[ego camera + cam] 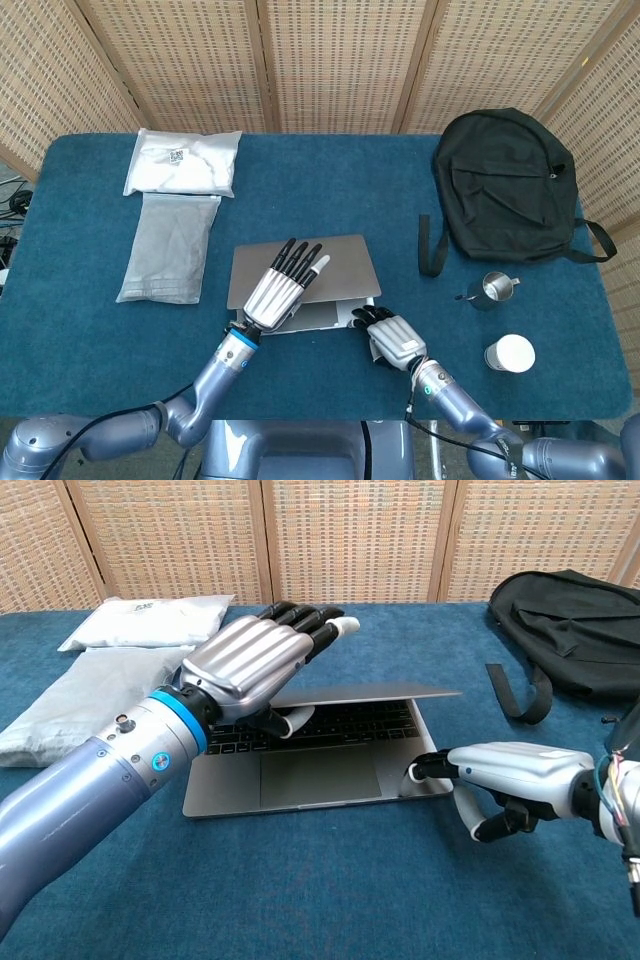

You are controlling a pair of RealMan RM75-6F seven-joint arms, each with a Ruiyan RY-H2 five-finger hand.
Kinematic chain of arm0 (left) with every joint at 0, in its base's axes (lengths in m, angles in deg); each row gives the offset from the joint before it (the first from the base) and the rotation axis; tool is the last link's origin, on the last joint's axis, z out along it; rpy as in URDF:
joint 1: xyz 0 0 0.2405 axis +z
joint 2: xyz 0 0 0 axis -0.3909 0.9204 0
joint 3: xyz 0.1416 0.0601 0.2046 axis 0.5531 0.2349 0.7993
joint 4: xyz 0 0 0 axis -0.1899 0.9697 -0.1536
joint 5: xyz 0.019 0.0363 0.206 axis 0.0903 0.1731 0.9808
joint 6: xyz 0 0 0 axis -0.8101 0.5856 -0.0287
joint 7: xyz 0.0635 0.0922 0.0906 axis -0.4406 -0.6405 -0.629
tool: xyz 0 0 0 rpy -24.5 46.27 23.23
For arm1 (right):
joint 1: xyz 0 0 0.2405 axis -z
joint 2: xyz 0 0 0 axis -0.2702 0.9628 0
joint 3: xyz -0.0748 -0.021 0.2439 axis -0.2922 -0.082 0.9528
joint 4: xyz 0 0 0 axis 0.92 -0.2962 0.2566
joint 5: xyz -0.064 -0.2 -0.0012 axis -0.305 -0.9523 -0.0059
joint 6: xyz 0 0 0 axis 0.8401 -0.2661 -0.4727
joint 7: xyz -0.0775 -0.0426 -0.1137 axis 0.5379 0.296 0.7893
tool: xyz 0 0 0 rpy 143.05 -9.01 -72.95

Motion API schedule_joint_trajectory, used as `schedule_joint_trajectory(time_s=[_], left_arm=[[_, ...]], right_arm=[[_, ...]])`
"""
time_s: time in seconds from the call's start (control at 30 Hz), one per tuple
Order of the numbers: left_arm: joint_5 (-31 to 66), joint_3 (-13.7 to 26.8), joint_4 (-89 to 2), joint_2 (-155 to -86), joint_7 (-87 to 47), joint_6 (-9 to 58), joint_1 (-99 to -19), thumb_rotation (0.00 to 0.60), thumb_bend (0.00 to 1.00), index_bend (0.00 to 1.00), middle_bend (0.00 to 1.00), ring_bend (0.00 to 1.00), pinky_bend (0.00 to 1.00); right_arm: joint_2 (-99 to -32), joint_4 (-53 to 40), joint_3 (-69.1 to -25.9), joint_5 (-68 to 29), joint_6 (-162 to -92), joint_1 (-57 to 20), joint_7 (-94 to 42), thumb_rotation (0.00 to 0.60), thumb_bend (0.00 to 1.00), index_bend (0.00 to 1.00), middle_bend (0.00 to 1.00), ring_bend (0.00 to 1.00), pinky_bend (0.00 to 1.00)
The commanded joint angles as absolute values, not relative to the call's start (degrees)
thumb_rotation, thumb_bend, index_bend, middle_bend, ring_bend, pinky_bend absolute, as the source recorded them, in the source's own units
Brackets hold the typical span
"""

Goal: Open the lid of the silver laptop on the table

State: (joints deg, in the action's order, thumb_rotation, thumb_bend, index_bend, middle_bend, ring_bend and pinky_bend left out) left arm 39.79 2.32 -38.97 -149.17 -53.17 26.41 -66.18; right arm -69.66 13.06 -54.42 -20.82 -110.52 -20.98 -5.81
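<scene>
**Lid cracked open, most of the swing still ahead**

You are working on a blue table (pixel 90 340), with the silver laptop (pixel 310 770) lying near its front edge, between your two arms. A black backpack (pixel 505 185) is sitting well apart at the right rear, two white packets (pixel 180 165) are lying at the left rear, and a small metal pitcher (pixel 493 288) and a white cup (pixel 512 353) are standing off to the right.

The lid (pixel 300 262) is sitting only partly raised: in the chest view its front edge is hanging low over the keyboard, so I judge the task as begun but far from finished, with the screen not yet upright.

Your left hand (pixel 250 660) is reaching over the lid with fingers extended along its top and its thumb tucked beneath the front edge, so it is pushing the lid up with the thumb. Your right hand (pixel 510 775) is pressing a fingertip on the base's front right corner, the other fingers curled, grasping nothing.
</scene>
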Motion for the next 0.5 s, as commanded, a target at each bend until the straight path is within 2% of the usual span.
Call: schedule_joint_trajectory(time_s=[0.03,0.5], left_arm=[[39.3,1.8,-38.6,-149.1,-53.1,26.5,-66.4,0.600,0.45,0.00,0.00,0.00,0.00],[34.8,-3.0,-40.8,-145.7,-52.6,26.6,-67.1,0.600,0.45,0.00,0.00,0.00,0.00]], right_arm=[[-69.6,12.9,-54.6,-20.8,-110.5,-21.1,-5.7,0.600,0.98,0.19,0.12,0.05,0.11],[-69.0,12.5,-55.9,-21.2,-110.4,-21.7,-4.8,0.600,0.98,0.19,0.12,0.05,0.12]])
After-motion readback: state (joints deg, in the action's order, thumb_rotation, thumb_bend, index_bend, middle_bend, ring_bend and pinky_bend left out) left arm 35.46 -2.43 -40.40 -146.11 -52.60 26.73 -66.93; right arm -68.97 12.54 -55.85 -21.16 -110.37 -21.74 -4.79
